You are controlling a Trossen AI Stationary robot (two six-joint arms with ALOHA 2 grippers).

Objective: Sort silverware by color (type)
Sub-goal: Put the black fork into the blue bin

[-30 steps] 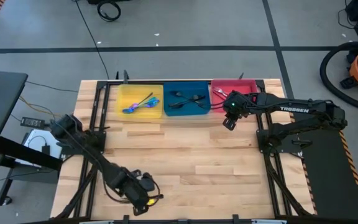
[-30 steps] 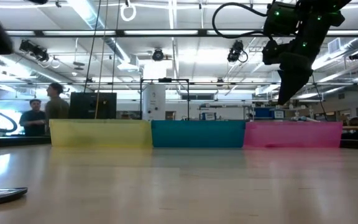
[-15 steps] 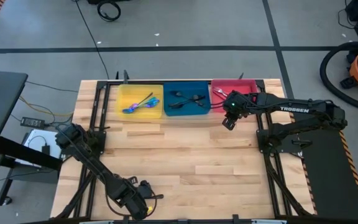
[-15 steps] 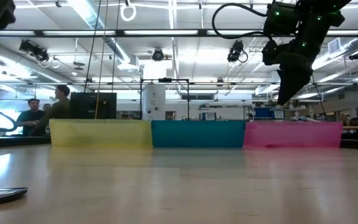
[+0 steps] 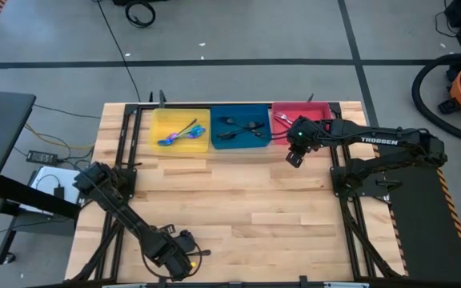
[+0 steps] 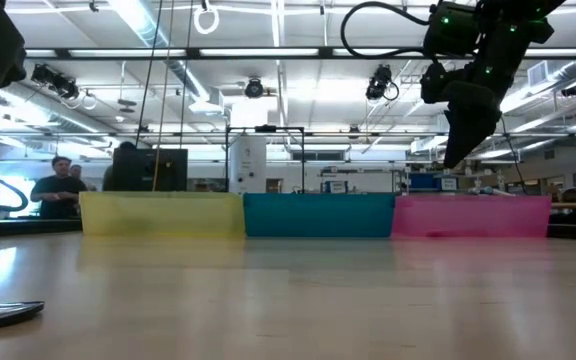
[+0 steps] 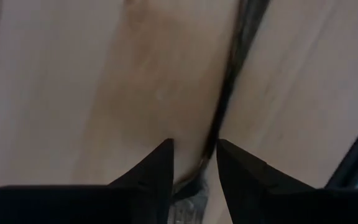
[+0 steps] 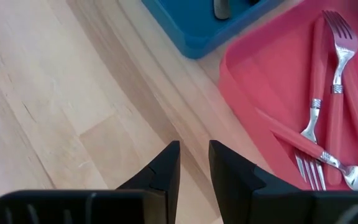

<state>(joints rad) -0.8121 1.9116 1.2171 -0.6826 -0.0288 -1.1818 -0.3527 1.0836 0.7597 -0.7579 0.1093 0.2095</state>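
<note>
A: How far along does the sorting look?

B: Nearly done, I'd judge. From above, the yellow tray (image 5: 180,130) holds the iridescent pieces (image 5: 178,134), the blue tray (image 5: 241,128) the dark ones (image 5: 242,128), and the red tray (image 5: 291,114) the red-handled forks (image 8: 332,118). The bare desk (image 5: 238,200) shows only one dark utensil (image 5: 197,254) left, at the near edge just beside the left gripper (image 5: 184,258).

A: And the jaws?

B: The left ones stand apart, low over that utensil, straddling its slim dark shaft without clamping it. The right gripper (image 5: 294,157) hangs above the desk, just in front of where the blue and red trays meet; its jaws are slightly parted and empty.

A: What does one view give that another misses?

B: The right wrist view counts individual forks in the red tray; overhead they blur. The low view catches the last utensil (image 6: 4,314) lying flat on the desk, but hides every tray's contents behind the walls.
</note>
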